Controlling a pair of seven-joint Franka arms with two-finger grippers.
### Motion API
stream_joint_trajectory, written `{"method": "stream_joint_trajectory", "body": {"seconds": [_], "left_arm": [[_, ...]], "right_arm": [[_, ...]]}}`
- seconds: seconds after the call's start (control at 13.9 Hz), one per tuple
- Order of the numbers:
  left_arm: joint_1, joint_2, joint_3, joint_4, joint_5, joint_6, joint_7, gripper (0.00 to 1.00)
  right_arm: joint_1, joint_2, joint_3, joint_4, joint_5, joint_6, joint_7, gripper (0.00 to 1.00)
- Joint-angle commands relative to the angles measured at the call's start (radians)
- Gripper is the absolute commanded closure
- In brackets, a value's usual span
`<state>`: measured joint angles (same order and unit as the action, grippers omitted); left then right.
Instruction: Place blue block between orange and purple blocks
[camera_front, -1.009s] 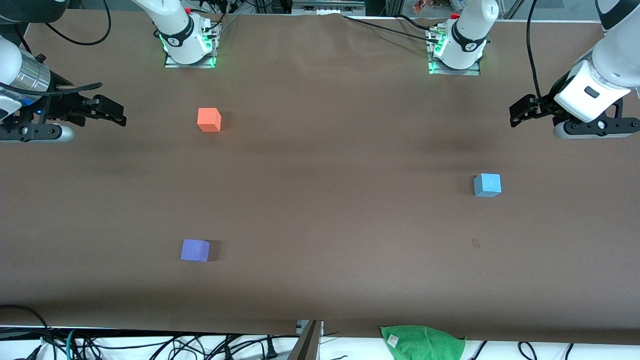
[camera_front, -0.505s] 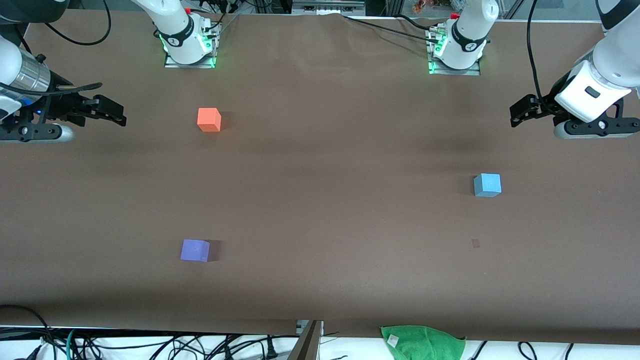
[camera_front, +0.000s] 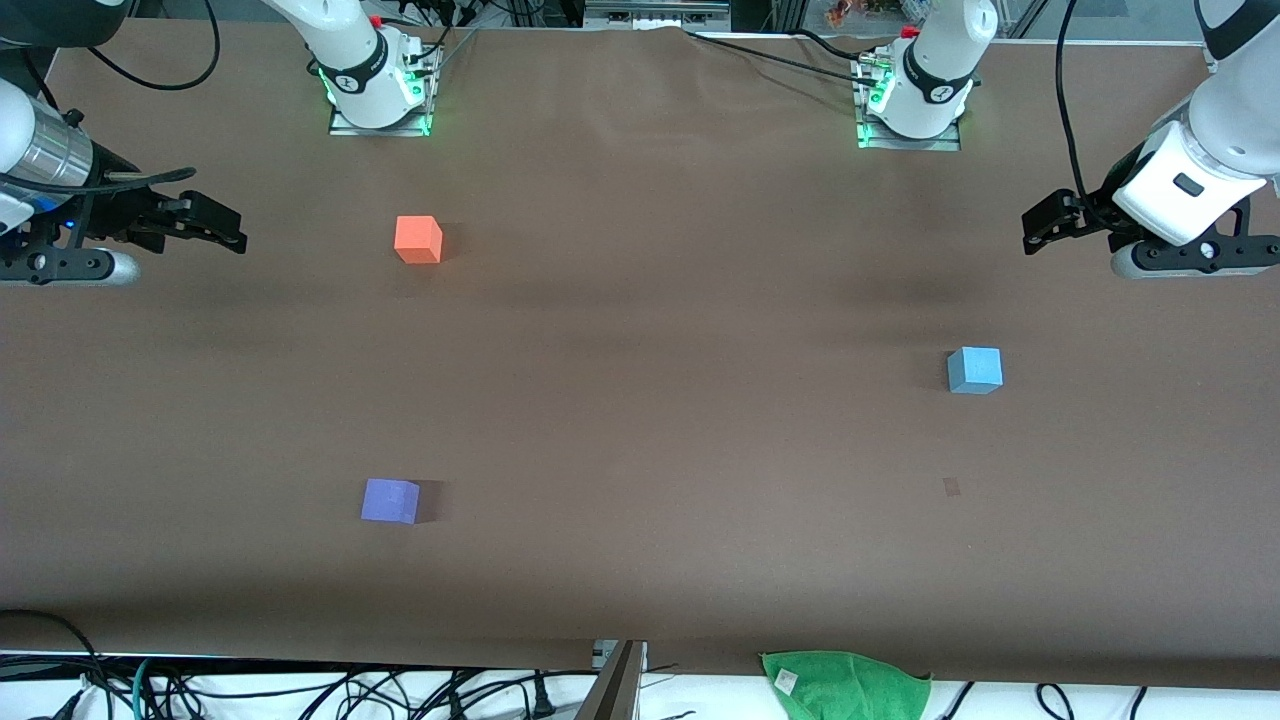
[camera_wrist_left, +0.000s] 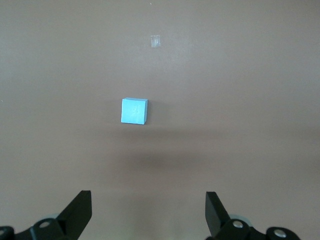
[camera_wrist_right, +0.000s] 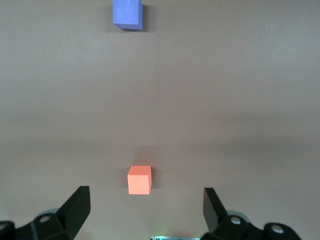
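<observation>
Left arm base: mounted at the tabletop's edge farthest from the front camera, toward the left arm's end.
Left arm: reaches out past its end of the tabletop, wrist turned back inward.
Left end effector (camera_front: 1040, 228): raised high over the tabletop on the left arm's side; fingers (camera_wrist_left: 77, 212) spread wide, nothing between them.
Right arm base: mounted at the same edge, toward the right arm's end.
Right arm: mirrors the left, wrist pointing inward.
Right end effector (camera_front: 225, 228): raised high over the tabletop on the right arm's side; fingers (camera_wrist_right: 75, 207) spread wide, holding nothing.
</observation>
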<state>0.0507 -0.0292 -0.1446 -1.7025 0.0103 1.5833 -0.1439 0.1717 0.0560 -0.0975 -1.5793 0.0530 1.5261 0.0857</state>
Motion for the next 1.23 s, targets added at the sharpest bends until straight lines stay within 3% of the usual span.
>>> {"method": "stream_joint_trajectory", "body": {"seconds": [0.0, 0.29, 0.58, 0.79, 0.94, 1.15], "left_arm": [[0.004, 0.038, 0.002, 0.027, -0.032, -0.040, 0.020, 0.00], [0.017, 0.162, 0.017, 0.029, -0.001, -0.077, 0.024, 0.00], [0.095, 0.329, 0.019, 0.026, 0.016, 0.127, 0.082, 0.00], [0.097, 0.461, 0.019, 0.006, 0.046, 0.251, 0.096, 0.00], [0.087, 0.520, 0.016, 0.003, 0.095, 0.286, 0.096, 0.00], [0.084, 0.542, 0.011, -0.084, 0.147, 0.397, 0.098, 0.00]], "right_arm": [[-0.009, -0.001, 0.002, 0.015, 0.018, -0.015, -0.004, 0.00], [-0.009, -0.001, 0.002, 0.013, 0.018, -0.015, -0.004, 0.00], [-0.009, -0.001, 0.002, 0.015, 0.018, -0.015, -0.006, 0.00], [-0.009, 0.001, 0.002, 0.015, 0.018, -0.014, -0.004, 0.00], [-0.009, 0.001, 0.002, 0.013, 0.018, -0.014, -0.004, 0.00], [-0.009, 0.001, 0.002, 0.015, 0.018, -0.015, -0.006, 0.00]]}}
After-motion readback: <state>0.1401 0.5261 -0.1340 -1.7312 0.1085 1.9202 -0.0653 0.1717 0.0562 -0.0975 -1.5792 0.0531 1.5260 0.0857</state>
